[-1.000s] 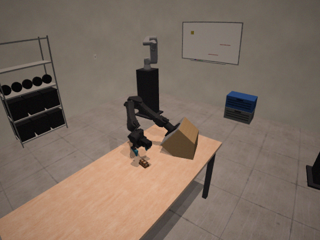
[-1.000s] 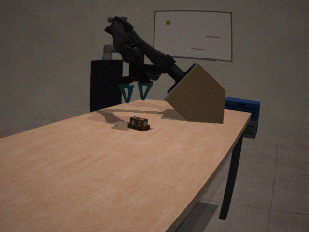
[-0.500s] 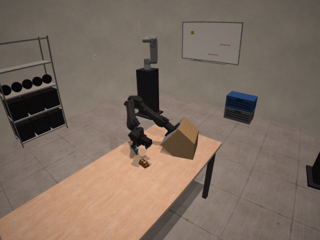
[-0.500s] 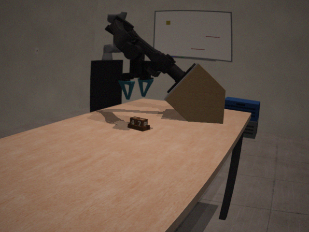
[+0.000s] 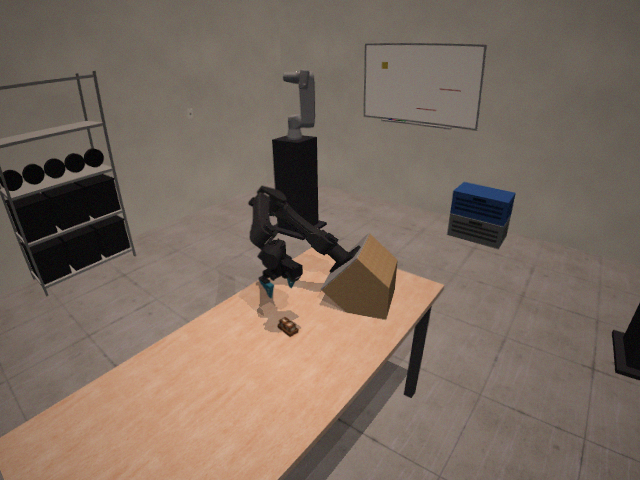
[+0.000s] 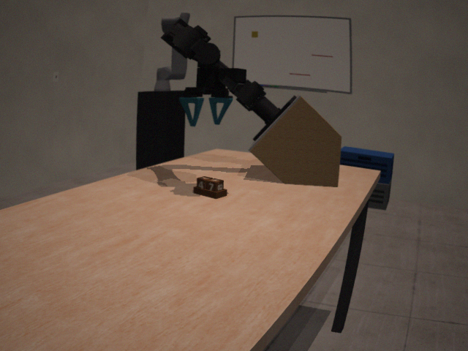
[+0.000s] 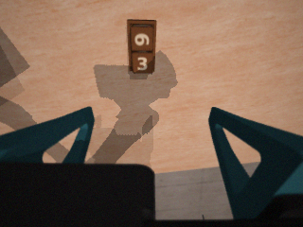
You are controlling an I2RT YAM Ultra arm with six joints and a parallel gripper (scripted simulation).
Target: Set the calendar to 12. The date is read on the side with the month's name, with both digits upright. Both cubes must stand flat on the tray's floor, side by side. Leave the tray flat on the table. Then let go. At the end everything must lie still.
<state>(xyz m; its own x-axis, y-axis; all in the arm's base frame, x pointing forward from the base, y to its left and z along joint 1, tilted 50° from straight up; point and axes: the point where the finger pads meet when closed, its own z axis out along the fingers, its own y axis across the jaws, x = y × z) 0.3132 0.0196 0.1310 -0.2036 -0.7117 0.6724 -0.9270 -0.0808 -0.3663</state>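
The small brown calendar tray [image 6: 210, 187] lies flat on the table with two brown cubes standing side by side in it. In the exterior view the cubes' side faces read 4 and 7. It also shows in the top view [image 5: 288, 326]. In the wrist view the tray [image 7: 141, 45] lies ahead, and the cubes' top faces show a 6 or 9 and a 3. My gripper [image 6: 205, 110] hangs well above the table, behind the tray, with its teal fingers wide open and empty; it also shows in the top view [image 5: 278, 285] and the wrist view [image 7: 151, 137].
A tilted tan box [image 6: 298, 145] holds the arm's base at the table's far end. A black pedestal with a grey arm [image 5: 295, 170] stands behind the table. Shelves [image 5: 56, 180] stand at the left, and a blue crate [image 5: 481, 213] stands on the floor at the right.
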